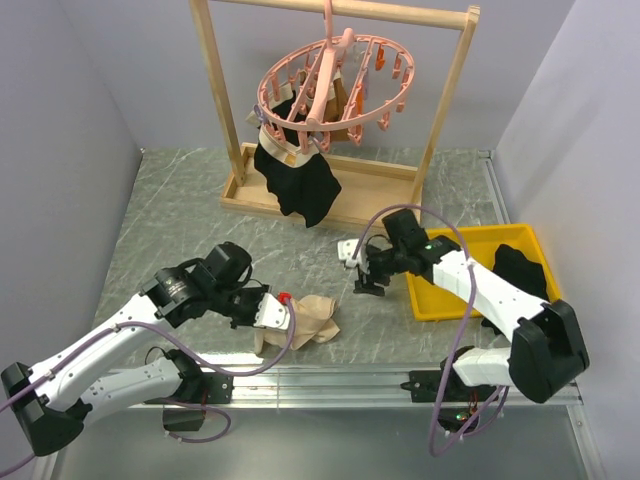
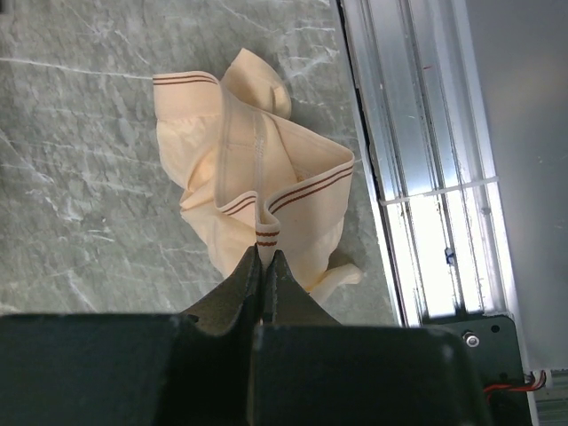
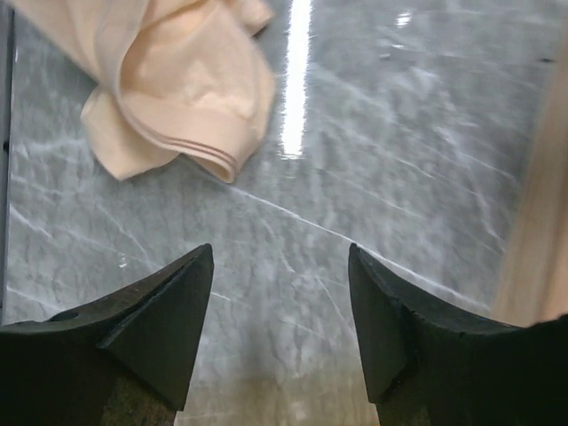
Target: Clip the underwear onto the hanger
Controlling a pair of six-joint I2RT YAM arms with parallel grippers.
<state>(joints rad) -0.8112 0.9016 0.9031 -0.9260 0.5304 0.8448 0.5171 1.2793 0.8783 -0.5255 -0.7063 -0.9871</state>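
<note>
The cream underwear [image 1: 310, 320] hangs from my left gripper over the grey table near the front edge. My left gripper [image 1: 287, 305] is shut on its striped waistband edge; in the left wrist view the underwear [image 2: 253, 182] spreads out from the pinched fold at my left gripper [image 2: 265, 253]. My right gripper [image 1: 368, 287] hovers open to the right of the cloth, with nothing between its fingers; its wrist view shows my right gripper [image 3: 281, 257] over bare table and the underwear [image 3: 169, 80] at upper left. The pink hanger [image 1: 335, 85] hangs from the wooden rack at the back.
A wooden rack frame [image 1: 330, 190] stands at the back with a black garment [image 1: 300, 180] clipped under the pink ring. A yellow tray [image 1: 480, 270] at the right holds another black garment [image 1: 520, 270]. A metal rail [image 2: 417, 160] runs along the table's front edge.
</note>
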